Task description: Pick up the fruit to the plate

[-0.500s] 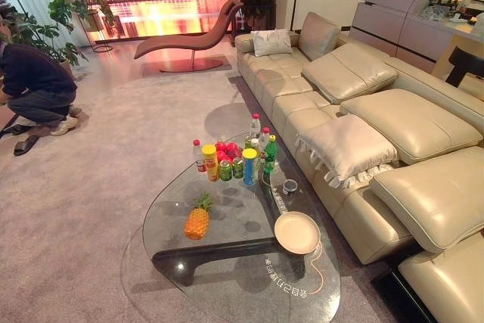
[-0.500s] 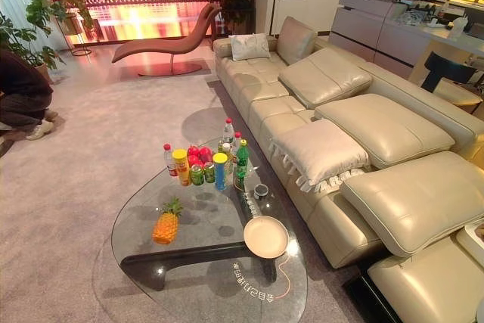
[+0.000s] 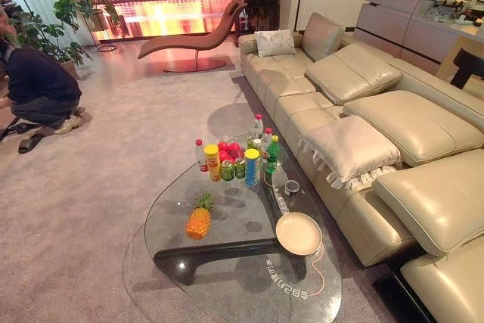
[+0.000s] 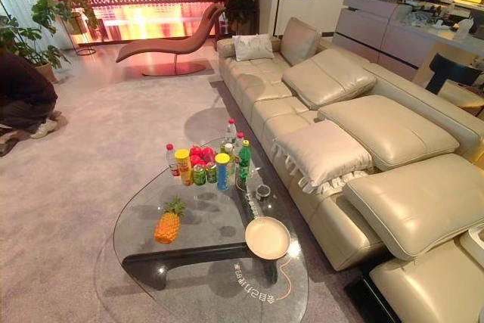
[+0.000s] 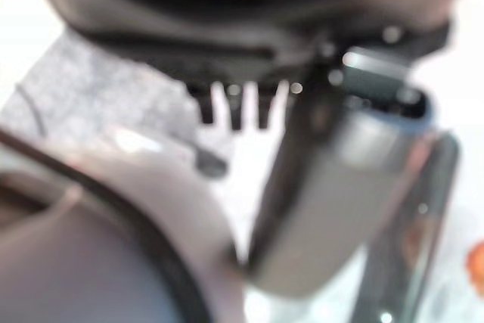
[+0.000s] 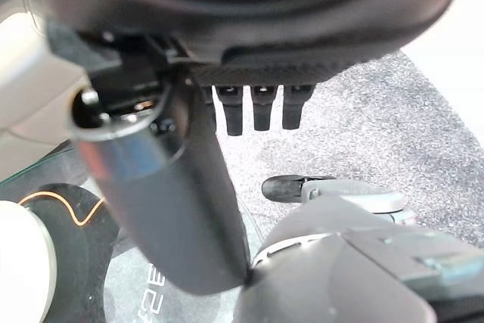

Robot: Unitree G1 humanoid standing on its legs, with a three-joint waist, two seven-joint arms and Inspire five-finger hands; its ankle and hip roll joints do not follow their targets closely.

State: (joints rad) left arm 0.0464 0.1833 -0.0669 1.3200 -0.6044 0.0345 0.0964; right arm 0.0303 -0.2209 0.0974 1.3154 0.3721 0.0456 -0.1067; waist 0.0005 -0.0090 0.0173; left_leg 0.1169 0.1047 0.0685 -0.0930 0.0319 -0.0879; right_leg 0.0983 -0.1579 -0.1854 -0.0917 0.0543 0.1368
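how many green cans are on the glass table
2, side by side in the drinks cluster at the table's far end: one green can beside the yellow canister, the other beside the blue canister. More may hide behind.

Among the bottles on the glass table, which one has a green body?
The green bottle with the yellow cap, at the sofa-side end of the drinks cluster beside the blue can. The other bottles are clear, with red caps.

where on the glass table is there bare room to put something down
Bare glass lies between the pineapple and the plate, and along the table's left edge beside the pineapple. The far end is crowded with bottles and cans around red fruit. A small cup stands beyond the plate.
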